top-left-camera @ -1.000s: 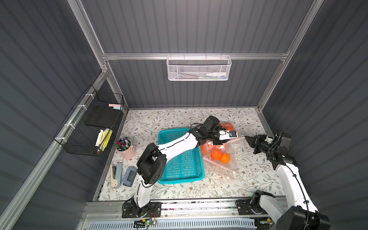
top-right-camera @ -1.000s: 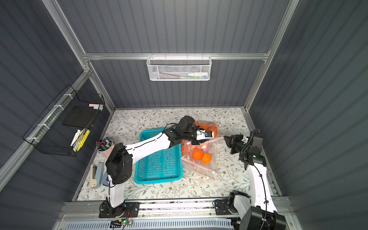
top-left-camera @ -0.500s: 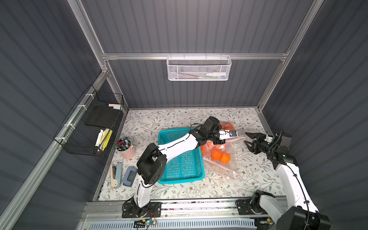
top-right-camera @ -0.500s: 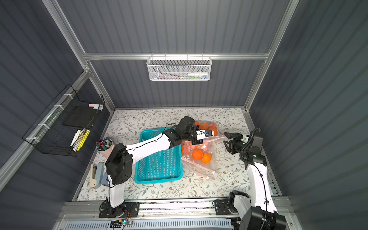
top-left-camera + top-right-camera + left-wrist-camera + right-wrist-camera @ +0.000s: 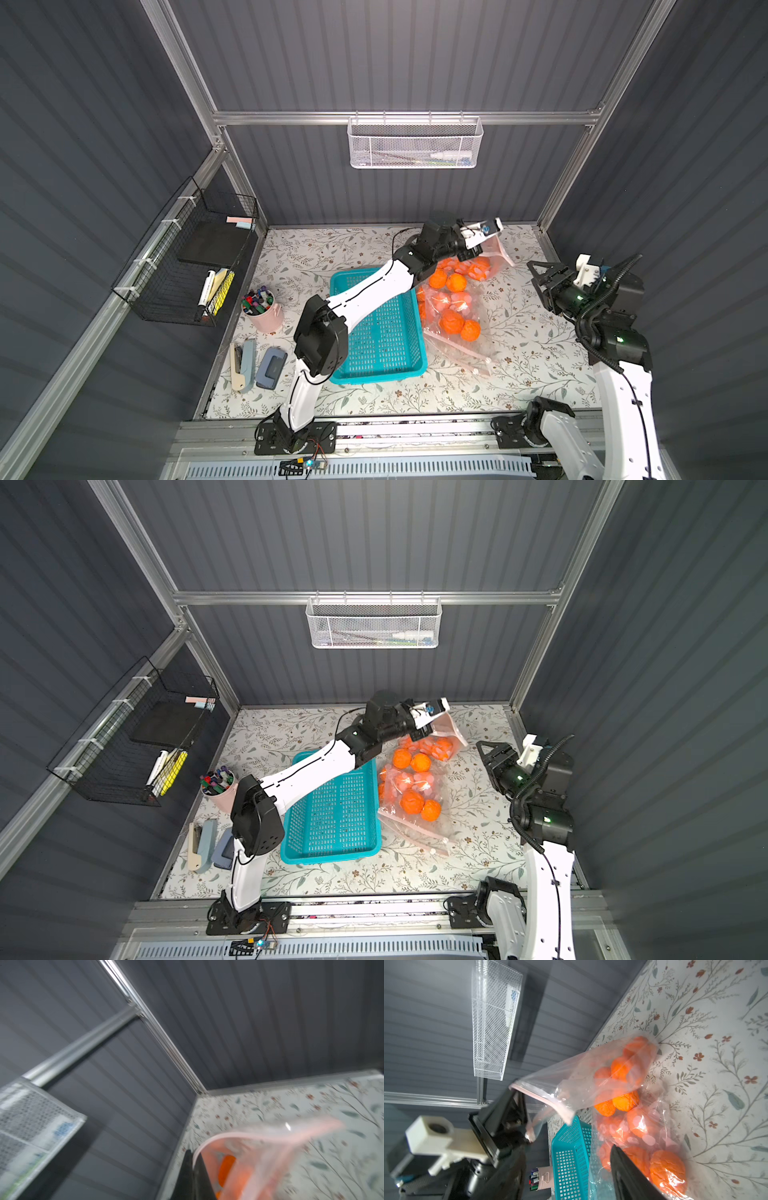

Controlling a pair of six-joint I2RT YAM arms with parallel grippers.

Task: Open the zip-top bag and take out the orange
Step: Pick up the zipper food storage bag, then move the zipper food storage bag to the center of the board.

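Overhead, two white robot arms work at a table (image 5: 523,332) covered in flowered paper. The left pincer (image 5: 478,248) is clamped together on the pink zip rim of a clear bag (image 5: 496,253). It holds that rim raised at the far side of the table, while the bag's belly sags down onto the table. Several oranges (image 5: 455,282) sit inside the bag, low down and away from the raised mouth. The left wrist view shows the rim bowed apart beside the grip, though blur hides whether the seal is parted along its whole length. The right pincer (image 5: 540,277) stands to the right with its jaws apart and empty, near the bag but not touching it. A second bag (image 5: 457,332) of oranges lies flat just nearer, and a teal basket (image 5: 374,332) sits just left of both bags.

Several things could go wrong from here. The left pincer grips thin, slick film at one edge, so the weight of the fruit could pull the rim free if the bag is lifted higher. The right pincer could snag the film instead of entering the mouth and press the opening flat. Reaching low, it might land on the second bag by mistake. Tipping the held bag could send oranges rolling across the table.
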